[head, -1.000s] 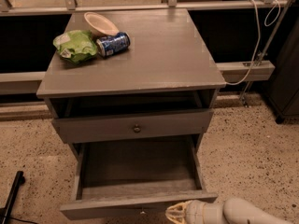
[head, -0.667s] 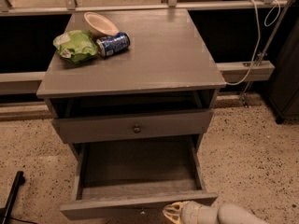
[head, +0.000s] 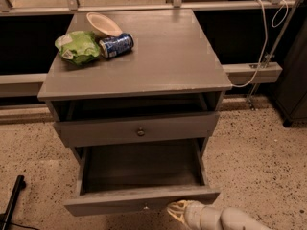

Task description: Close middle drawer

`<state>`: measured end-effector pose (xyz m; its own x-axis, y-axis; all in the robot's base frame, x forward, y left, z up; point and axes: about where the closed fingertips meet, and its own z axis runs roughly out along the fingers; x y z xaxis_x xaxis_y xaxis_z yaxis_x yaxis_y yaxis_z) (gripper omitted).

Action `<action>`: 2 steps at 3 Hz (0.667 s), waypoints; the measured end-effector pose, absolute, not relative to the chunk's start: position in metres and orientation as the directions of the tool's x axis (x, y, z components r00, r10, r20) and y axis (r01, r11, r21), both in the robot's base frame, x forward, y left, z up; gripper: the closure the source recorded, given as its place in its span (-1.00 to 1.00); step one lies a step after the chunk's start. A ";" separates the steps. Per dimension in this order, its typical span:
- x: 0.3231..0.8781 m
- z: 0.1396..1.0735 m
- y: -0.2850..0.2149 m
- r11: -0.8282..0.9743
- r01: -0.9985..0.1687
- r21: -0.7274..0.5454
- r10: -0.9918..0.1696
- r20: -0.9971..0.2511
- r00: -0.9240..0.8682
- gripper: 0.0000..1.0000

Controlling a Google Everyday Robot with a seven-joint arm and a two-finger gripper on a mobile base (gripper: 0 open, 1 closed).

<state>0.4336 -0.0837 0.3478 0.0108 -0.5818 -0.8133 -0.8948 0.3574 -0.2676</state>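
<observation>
Looking low, you see the gripper (head: 176, 211) just beside the front of the pulled-out middle drawer (head: 115, 204), toward its right end; its grip you cannot tell.

The end effector (head: 178, 211) has crept a little to the left, at the near right corner of the middle drawer (head: 139, 201); its pale tip now sits just under the front panel's lower edge; the arm (head: 235, 219) behind has followed leftward.
</observation>
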 end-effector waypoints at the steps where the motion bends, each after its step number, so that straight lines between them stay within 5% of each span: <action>1: 0.463 0.342 -0.081 0.370 -0.889 -0.270 -0.556 -0.831 0.020 1.00; 2: 0.497 0.346 -0.075 0.365 -0.885 -0.287 -0.538 -0.842 0.051 1.00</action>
<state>0.4972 -0.0747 0.3455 0.0510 -0.5375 -0.8417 -0.8855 0.3654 -0.2870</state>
